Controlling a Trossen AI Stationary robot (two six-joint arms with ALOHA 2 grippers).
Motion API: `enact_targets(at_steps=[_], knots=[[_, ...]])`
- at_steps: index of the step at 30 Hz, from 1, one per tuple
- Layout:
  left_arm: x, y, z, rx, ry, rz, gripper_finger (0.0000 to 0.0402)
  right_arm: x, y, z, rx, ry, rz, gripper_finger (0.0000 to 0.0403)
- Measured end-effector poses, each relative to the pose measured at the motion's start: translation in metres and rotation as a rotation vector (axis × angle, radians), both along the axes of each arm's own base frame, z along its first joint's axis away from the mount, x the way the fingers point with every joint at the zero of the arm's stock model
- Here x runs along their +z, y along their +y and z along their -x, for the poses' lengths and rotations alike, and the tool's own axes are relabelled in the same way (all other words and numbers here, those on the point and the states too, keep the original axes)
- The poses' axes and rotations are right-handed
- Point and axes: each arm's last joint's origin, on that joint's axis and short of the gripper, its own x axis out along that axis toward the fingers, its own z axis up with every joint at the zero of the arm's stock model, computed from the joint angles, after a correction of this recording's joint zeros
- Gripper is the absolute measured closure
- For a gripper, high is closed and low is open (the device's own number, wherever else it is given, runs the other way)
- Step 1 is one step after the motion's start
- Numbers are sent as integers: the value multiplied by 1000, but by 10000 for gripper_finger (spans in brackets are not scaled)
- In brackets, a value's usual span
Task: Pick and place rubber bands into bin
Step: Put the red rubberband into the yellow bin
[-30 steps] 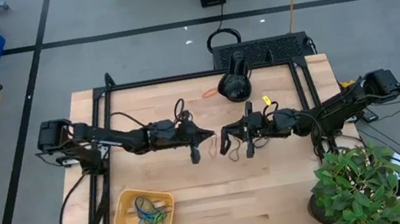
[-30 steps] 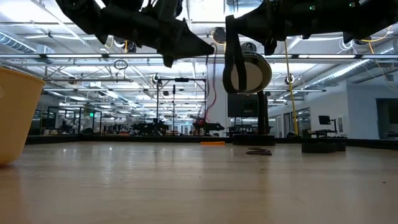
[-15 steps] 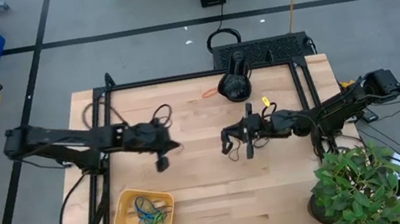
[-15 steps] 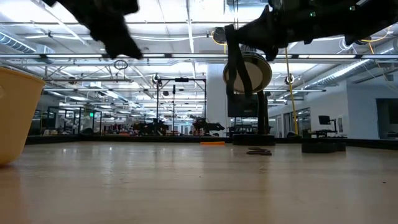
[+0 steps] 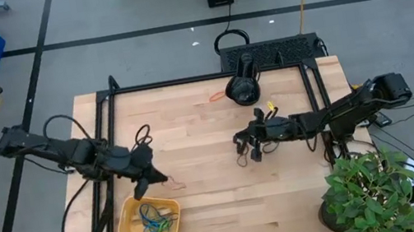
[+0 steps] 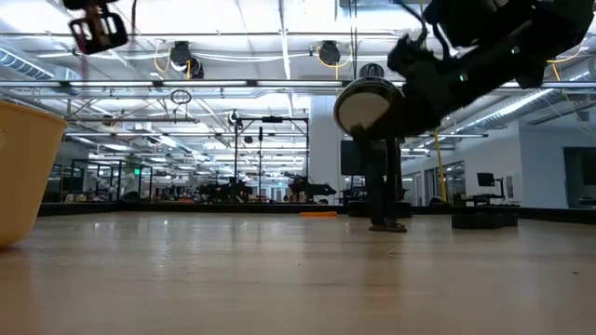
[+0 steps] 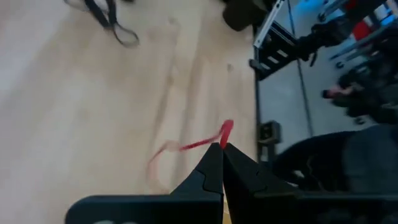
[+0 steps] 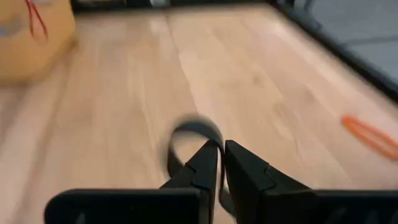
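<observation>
**Both grippers pinch bands over the table**

The bin (image 5: 150,220) sits at the table's (image 5: 206,216) near edge, several rubber bands (image 5: 155,217) inside; just beyond it the left gripper (image 5: 157,179) pinches a red band (image 7: 205,142); farther right, the right gripper (image 5: 243,145) clamps a black band (image 8: 189,135); beyond lies an orange band (image 5: 216,96).

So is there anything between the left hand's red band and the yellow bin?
Nothing visible. The left hand pinches a red rubber band just above the bin's upper rim, with only bare table between them. The right hand and its black band are well off to the side.
</observation>
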Motion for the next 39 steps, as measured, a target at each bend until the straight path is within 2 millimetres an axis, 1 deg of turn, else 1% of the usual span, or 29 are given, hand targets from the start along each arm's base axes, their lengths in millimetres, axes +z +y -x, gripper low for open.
enact_targets(at_steps=[3,7,12,16,22,28,33,36,39], knots=[[-2,-9,1,9,59,102,401,-12,-1,2,-17,85,-20,374],[-7,-22,2,8,188,278,401,-27,-1,2,-30,180,-33,374],[-18,-42,3,15,447,480,401,-41,-1,0,-31,237,-30,374],[-32,-60,0,28,652,560,401,-47,-1,-2,-31,254,-29,374],[-60,-78,-11,82,811,517,401,-48,-1,-3,-31,244,-30,374],[-85,-86,-21,125,904,453,395,-48,-1,-3,-31,246,-30,374],[-95,-89,-24,148,930,422,396,-48,-1,-3,-30,246,-30,374],[-98,-88,-26,164,914,398,395,-48,-1,-3,-30,246,-30,374],[-98,-86,-28,171,876,368,384,-48,-1,-3,-30,246,-30,374]])
